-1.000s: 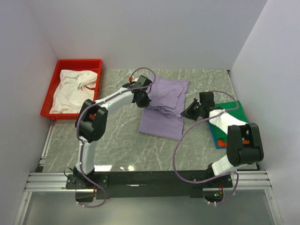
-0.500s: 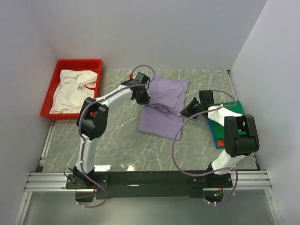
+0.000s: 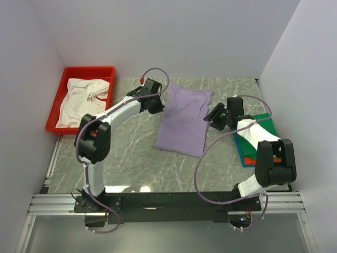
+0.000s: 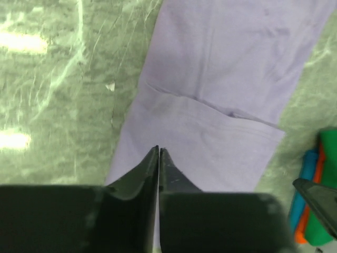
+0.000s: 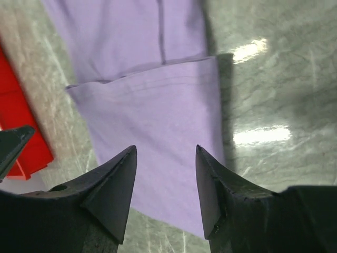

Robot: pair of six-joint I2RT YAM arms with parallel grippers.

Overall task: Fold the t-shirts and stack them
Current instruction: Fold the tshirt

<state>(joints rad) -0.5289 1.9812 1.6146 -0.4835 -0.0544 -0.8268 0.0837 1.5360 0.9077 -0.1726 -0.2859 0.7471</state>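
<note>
No writing, label, brand mark, number or sign can be read in any of the three views.

The left arm (image 3: 118, 109) and the right arm (image 3: 255, 134) have white link covers and black, rounded joint housings, with a small orange-red mark at their bases. A thin pale purple cable (image 3: 195, 173) runs in loops along each arm. The left pincer (image 4: 159, 150) and the right pincer (image 5: 166, 150) have black, pointed, wedge-shaped fingers with smooth faces.
</note>
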